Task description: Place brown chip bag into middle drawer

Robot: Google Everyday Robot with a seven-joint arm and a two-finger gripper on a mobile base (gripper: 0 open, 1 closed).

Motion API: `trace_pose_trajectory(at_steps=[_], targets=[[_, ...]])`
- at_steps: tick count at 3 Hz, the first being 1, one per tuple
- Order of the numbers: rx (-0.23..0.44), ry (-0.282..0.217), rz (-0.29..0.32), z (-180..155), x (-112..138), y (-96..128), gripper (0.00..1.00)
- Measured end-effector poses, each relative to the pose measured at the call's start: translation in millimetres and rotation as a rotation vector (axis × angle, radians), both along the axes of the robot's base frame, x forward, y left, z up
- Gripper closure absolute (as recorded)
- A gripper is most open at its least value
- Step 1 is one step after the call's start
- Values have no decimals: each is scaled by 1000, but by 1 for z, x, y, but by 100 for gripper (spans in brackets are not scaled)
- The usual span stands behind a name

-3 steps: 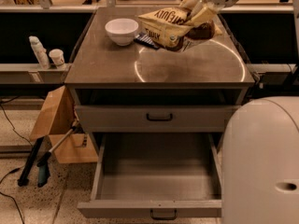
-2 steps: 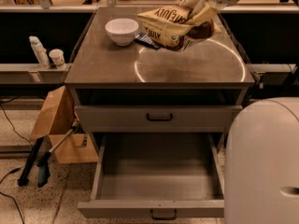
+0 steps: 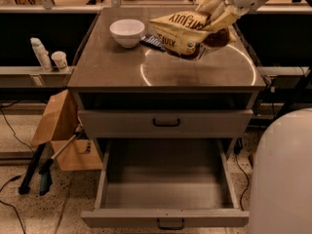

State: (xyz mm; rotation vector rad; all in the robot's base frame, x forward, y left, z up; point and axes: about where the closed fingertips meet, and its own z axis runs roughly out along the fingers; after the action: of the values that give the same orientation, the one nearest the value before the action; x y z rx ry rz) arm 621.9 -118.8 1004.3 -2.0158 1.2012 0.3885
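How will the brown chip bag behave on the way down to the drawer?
Probably light and floppy: the brown chip bag hangs out sideways from the hand gripping its right end above the tabletop. Glossy film might slip.

brown chip bag (image 3: 178,35): tan-yellow, dark brown panel, dark lettering
gripper (image 3: 215,15): cream-white, clamped on the bag above the top's back right corner
middle drawer (image 3: 122,218): grey
bowl (image 3: 127,31): white
packet (image 3: 152,42): dark blue

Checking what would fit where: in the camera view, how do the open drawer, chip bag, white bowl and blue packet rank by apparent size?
1. drawer: largest, though also nearest the camera.
2. chip bag, held up by the gripper at upper right.
3. bowl.
4. blue packet: smallest showing, but partly hidden by the bag.
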Motion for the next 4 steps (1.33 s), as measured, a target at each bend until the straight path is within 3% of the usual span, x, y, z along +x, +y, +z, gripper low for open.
trace_pose_trajectory(at_steps=[3,4], targets=[[12,103,19,-17,-55,-22,100],[38,114,-8,-28,-57,-14,100]])
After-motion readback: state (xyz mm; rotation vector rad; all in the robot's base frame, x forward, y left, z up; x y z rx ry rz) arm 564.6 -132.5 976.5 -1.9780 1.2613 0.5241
